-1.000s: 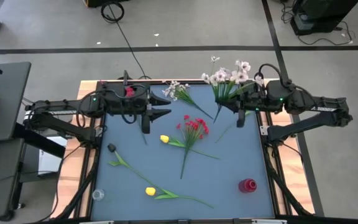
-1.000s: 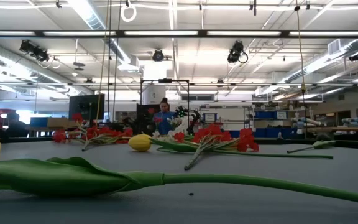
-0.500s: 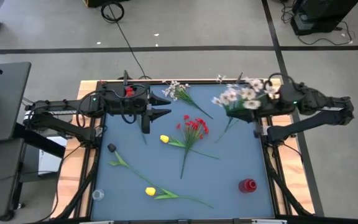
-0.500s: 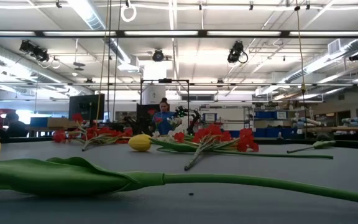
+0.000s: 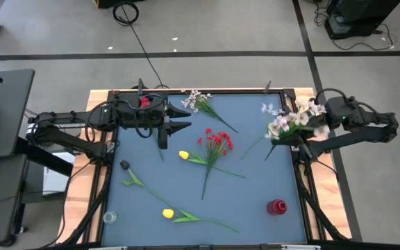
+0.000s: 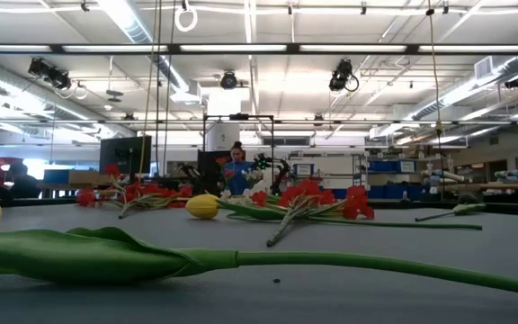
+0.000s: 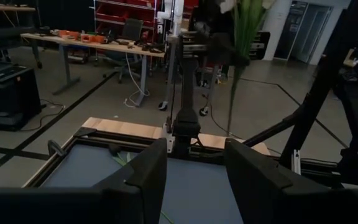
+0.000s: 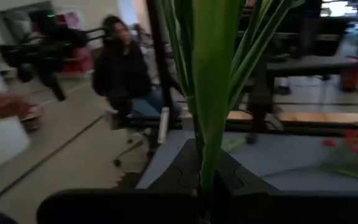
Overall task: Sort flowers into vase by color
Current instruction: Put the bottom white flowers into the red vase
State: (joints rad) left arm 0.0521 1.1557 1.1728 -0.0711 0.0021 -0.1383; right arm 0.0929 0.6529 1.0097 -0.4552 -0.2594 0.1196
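My right gripper (image 5: pixel 303 129) is over the table's right edge, shut on a spray of small white blossoms (image 5: pixel 292 118); the blossoms hide its fingers from above. The left wrist view shows that spray (image 7: pixel 236 37) raised in the air across the table. My left gripper (image 5: pixel 183 119) waits open at the far left, touching nothing. Lying flat on the table are another white spray (image 5: pixel 198 102), a red blossom cluster (image 5: pixel 217 141), two yellow tulips (image 5: pixel 184 155) (image 5: pixel 167 213) and a loose green stem (image 5: pixel 254 144). A red vase (image 5: pixel 276 207) stands near the right corner. My right gripper pinches the white spray's bundle of green stems (image 8: pixel 205 155) between its two fingers (image 8: pixel 179 177); the stems and leaves rise out from between them. The spray is lifted clear of the table, roughly upright, its stem ends (image 7: pixel 229 118) hanging below the hold.
A small clear glass (image 5: pixel 109 217) stands at the near left corner. A dark small object (image 5: pixel 125 165) lies by a tulip stem, and something red (image 5: pixel 144 102) sits behind my left arm. Wooden rails (image 5: pixel 301 182) frame the table. People show in the room beyond (image 8: pixel 123 68).
My right gripper has carried the white spray from the far middle of the table toward the right edge and a little nearer. The blossoms swung over with it. The flowers on the table have stayed where they were.
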